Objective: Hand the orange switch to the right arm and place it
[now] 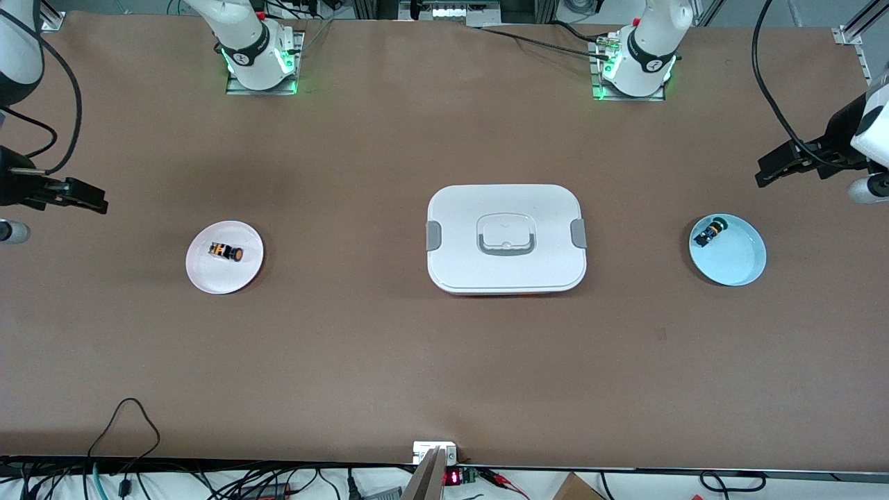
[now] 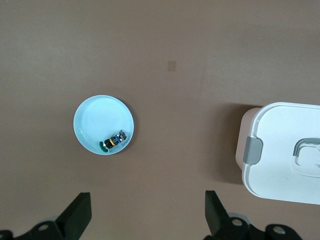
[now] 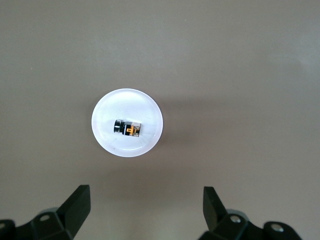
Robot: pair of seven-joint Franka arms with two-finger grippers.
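Currently, the scene is being shown as follows.

Orange switch (image 1: 226, 251): it is being carried on its side by the pale pink plate (image 1: 208, 278), toward the right arm's end of the table, about midway between the robots' edge and the front camera's edge. In the right wrist view the orange switch (image 3: 128, 128) is being seen lying near the middle of that plate (image 3: 150, 107).

Right gripper (image 1: 83, 196): it is being held in the air over the right arm's edge of the table. Its fingers (image 3: 77, 205) are being kept spread wide, and nothing is being gripped between them.

Left gripper (image 1: 778, 167): it is being held in the air over the left arm's edge of the table. Its fingers (image 2: 80, 212) are likewise being kept wide apart, with nothing being held.

Green-capped switch (image 1: 710, 230): it is being carried on its side by the light blue plate (image 1: 743, 264), close to that plate's rim, toward the left arm's end of the table.

White lidded container (image 1: 505, 238): it is being shown at the middle of the table, between the two plates and well apart from each, with its lid being kept closed by grey clips at both ends.
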